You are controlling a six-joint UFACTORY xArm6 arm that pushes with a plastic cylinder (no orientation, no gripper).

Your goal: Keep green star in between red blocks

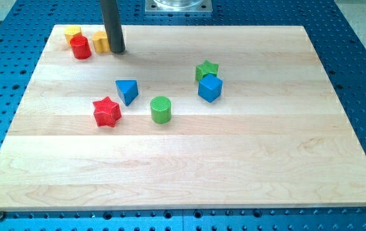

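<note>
The green star (206,69) lies right of the board's middle, touching the blue cube (210,88) just below it. The red star (106,111) lies left of centre. The red cylinder (80,47) stands near the top left corner. My tip (116,51) rests on the board at the top left, just right of a yellow block (100,42) and a little right of the red cylinder. The tip is far from the green star.
A second yellow block (72,33) sits above the red cylinder. A blue triangular block (127,90) lies just up and right of the red star. A green cylinder (161,109) stands near the centre. The wooden board (234,167) lies on a blue perforated table.
</note>
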